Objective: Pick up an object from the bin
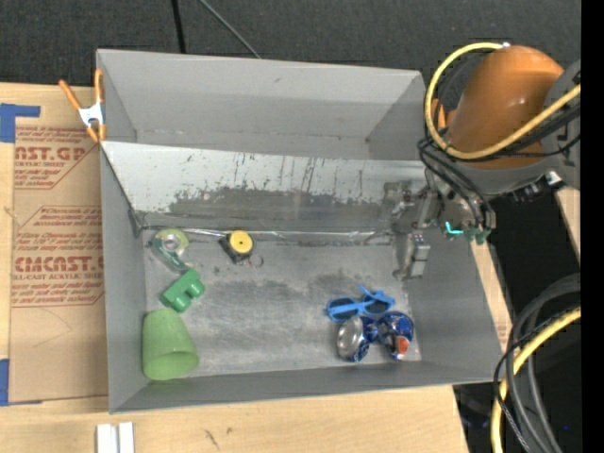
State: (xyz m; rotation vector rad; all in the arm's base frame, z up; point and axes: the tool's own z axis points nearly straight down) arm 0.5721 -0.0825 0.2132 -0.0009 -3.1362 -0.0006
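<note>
jaws on the gripper [411,253] are hanging by the right wall of the bin [283,111], and their spread cannot be told. nearer the front wall, a blue clip-like piece [360,305] is lying with its long axis running left to right, touching a small blue and silver heap [373,336]. bare floor is stretching leftward to a green cup [168,345], a green block [182,291] and a yellow disc [240,243].
</note>
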